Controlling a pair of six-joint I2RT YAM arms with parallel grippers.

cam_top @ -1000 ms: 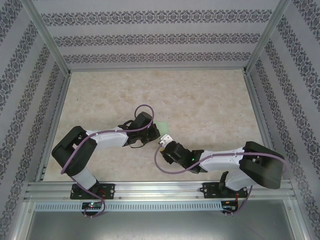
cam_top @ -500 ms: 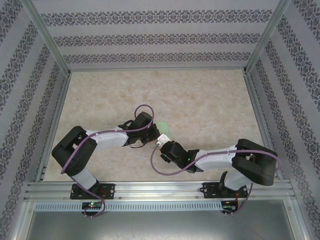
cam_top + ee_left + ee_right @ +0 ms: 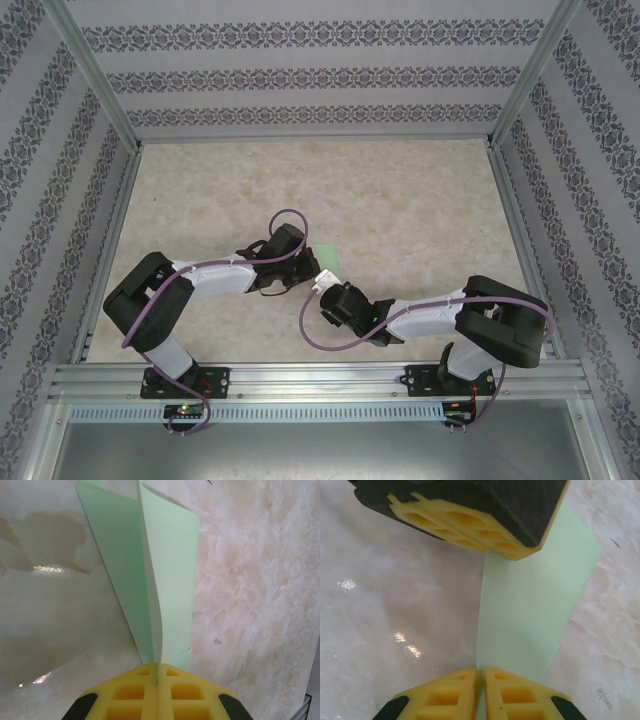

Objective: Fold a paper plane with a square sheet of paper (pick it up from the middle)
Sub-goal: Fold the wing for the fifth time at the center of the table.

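Pale green paper plane (image 3: pixel 167 580) pinched by left gripper (image 3: pixel 158 669) one side, right gripper (image 3: pixel 481 674) closing on the other

We see the paper plane (image 3: pixel 167 570) pale green on a surface (image 3: pixel 420 190) of beige, cloudy marbling. The left gripper (image 3: pixel 157 667) and right gripper (image 3: pixel 480 672) have yellow pads (image 3: pixel 465 677) backed in black. Arms (image 3: pixel 215 272) black and white, cables (image 3: pixel 285 214) purple, walls (image 3: pixel 300 75) white with grey floral stripes.
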